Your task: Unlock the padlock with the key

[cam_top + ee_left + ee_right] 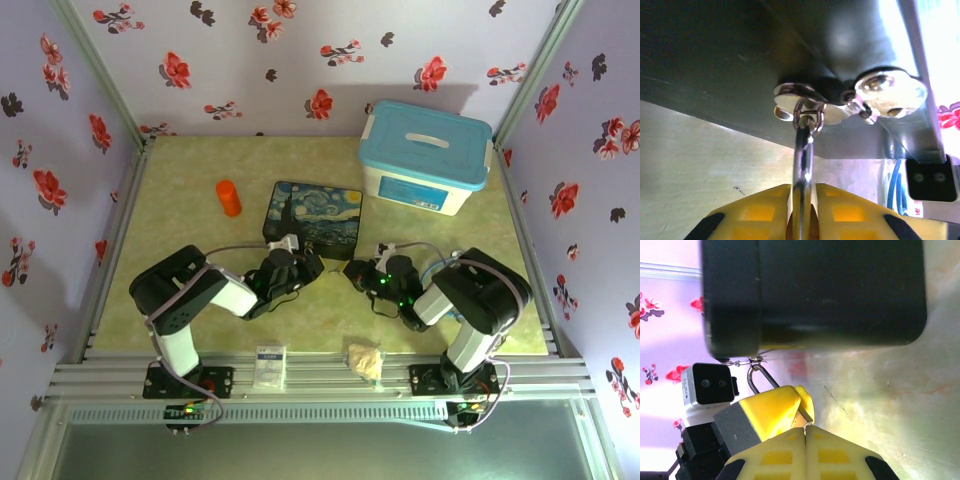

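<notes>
Left pincer [802, 195] is clamped on the padlock [803, 150]. Its 2 yellow fingers squeeze the lock, and the silver shackle sticks out ahead of them. The shackle is threaded through the loop of the metal latch [840, 107] on the near side of the Starry Night box [312, 218]. The grip probably stops the lock swinging and presents its keyhole end to the other arm.

Right pincer [805, 435] is closed, tips pressed together. It sits just beside the left pincer's finger, low over the desk [180, 200] and to its right.

I can't make out the key. If it's here, it's pinched inside those closed tips.

The shackle is in the latch loop, so the unlock isn't done. The step in hand looks like lining up for key insertion. The parts are tiny, so a slip or a missed keyhole is the risk.
</notes>
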